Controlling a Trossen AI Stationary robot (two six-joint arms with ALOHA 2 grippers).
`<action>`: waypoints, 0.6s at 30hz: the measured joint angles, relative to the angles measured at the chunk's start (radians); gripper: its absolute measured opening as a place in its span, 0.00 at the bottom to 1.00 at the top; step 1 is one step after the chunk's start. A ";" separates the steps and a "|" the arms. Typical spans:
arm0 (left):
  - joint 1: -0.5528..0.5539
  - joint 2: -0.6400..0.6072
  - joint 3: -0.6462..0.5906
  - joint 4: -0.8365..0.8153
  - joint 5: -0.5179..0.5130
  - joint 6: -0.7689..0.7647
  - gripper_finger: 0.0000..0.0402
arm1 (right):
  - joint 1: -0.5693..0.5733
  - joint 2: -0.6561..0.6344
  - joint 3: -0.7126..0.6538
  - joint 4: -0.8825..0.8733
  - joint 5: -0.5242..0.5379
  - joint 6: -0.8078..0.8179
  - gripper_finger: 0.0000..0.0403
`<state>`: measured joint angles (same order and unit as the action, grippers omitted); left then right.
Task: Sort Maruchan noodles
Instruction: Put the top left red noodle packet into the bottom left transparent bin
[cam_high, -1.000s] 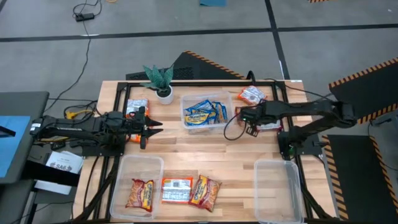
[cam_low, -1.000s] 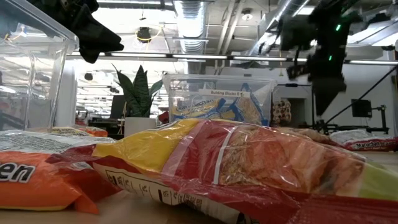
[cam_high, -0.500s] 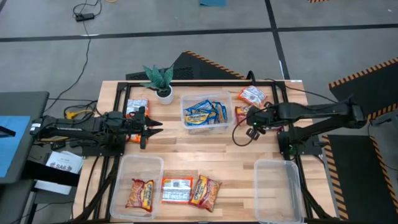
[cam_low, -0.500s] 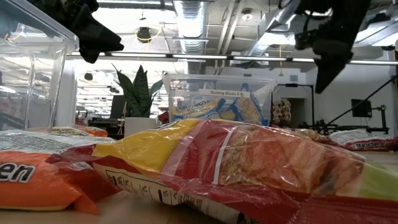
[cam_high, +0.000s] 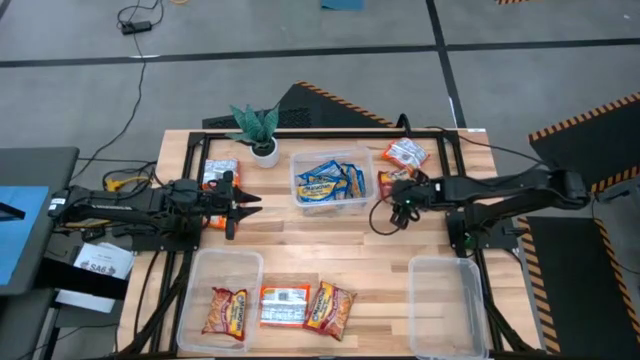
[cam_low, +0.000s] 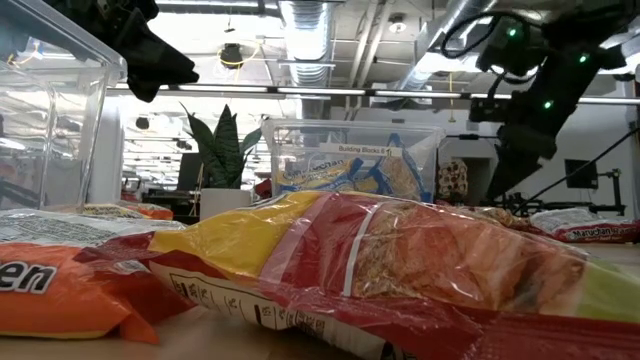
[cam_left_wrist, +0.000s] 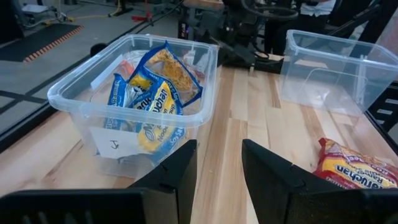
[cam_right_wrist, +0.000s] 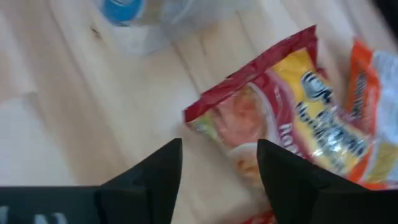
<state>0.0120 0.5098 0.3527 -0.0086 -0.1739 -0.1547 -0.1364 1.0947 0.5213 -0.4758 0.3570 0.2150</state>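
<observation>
Maruchan noodles lie in several places. Blue-and-yellow packets (cam_high: 330, 182) fill a clear tub (cam_high: 300, 160) at the far middle. A red-and-yellow packet (cam_right_wrist: 280, 118) and an orange-and-white one (cam_right_wrist: 373, 106) lie flat on the table at the far right. My right gripper (cam_right_wrist: 217, 180) hovers open just above the red-and-yellow packet (cam_high: 388, 181), touching nothing. More packets (cam_high: 285, 305) lie along the near edge, one (cam_high: 228, 310) in the near-left tub. My left gripper (cam_left_wrist: 219, 171) waits open at the left (cam_high: 238, 205), pointing at the tub of blue packets (cam_left_wrist: 149, 106).
An empty clear tub (cam_high: 447, 300) stands at the near right. A potted plant (cam_high: 258, 130) stands at the far edge, with one more packet (cam_high: 220, 172) to its left. Bare wood lies between the tubs in the table's middle.
My right gripper has drawn a little toward the tub of blue packets away from the table's right edge. It rose first, then came down toward the red-and-yellow packet, while its arm stretched out flatter.
</observation>
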 joint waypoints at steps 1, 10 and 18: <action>0.000 0.000 0.000 0.000 -0.003 0.000 0.28 | -0.006 0.011 0.000 0.014 0.012 -0.023 0.58; 0.000 0.000 0.000 0.000 -0.022 0.001 0.28 | -0.060 0.118 0.001 0.051 0.038 -0.215 0.59; 0.000 0.000 0.000 -0.001 -0.022 0.001 0.28 | -0.095 0.259 0.005 0.080 0.065 -0.298 0.58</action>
<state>0.0116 0.5098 0.3527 -0.0093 -0.1955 -0.1535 -0.2314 1.3539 0.5263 -0.3962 0.4217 -0.0833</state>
